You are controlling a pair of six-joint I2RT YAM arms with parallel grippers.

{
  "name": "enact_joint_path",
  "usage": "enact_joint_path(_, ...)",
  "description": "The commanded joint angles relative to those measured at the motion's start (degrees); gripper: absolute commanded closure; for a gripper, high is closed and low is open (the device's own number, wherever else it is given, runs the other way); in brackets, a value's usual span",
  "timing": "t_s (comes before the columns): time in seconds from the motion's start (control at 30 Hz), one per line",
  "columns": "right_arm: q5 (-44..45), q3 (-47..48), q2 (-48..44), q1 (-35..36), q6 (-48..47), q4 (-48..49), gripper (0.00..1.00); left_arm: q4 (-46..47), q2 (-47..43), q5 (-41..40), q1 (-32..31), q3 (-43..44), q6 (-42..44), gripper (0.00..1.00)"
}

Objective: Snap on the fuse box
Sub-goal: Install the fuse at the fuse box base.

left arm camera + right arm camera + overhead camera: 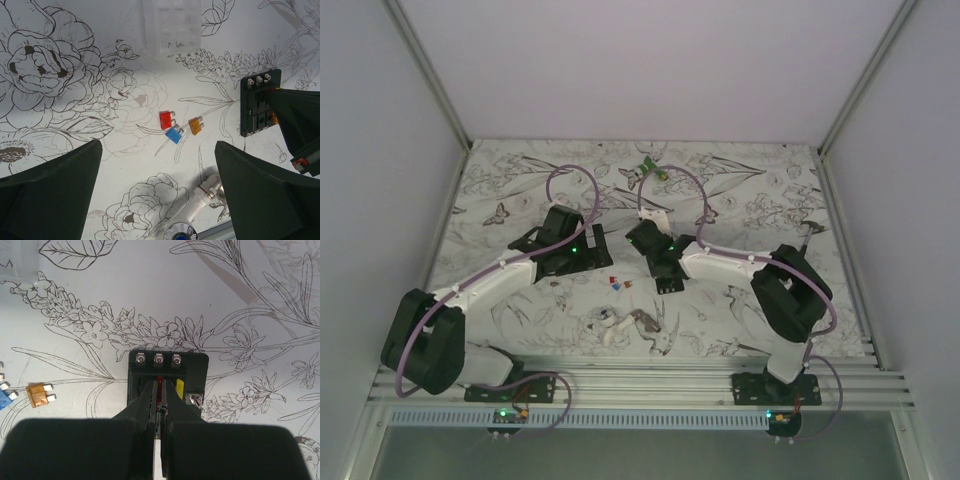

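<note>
Nearest overhead, both arms bend inward over the counter [520,180]. The right pincer [660,262] stoops steeply onto the fuse box [670,285] at centre.

Left wrist: the left pincer [159,145] hangs spread wide above three loose fuses [174,135].

Right wrist: its fingers are pressed together, tips at a red fuse [160,380] in the box. Best to press straight down, squarely.

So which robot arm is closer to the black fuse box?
Right. The right gripper is shut, tips on top of the fuse box; the left gripper hangs open off to one side, apart.
</note>
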Motion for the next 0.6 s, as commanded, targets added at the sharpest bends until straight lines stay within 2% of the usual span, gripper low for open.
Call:
enact_joint_path(0.0,-4.59,-4.77,7.39,-0.25,1.54,-5.15,1.0,-1.98,-1.13,-1.0,0.61,-0.3,-0.86,0.0)
enact_joint_path(0.27,-2.97,-14.04,0.81,-0.09,4.54,1.18,1.0,-1.9,-1.47,-1.11,0.61,-0.64,-1.9,0.01)
enact_joint_path(0.57,-1.54,-19.07,1.73,1.92,6.98,6.42,1.0,-1.9,-2.99,-0.97,0.61,-1.15,-3.49,0.01)
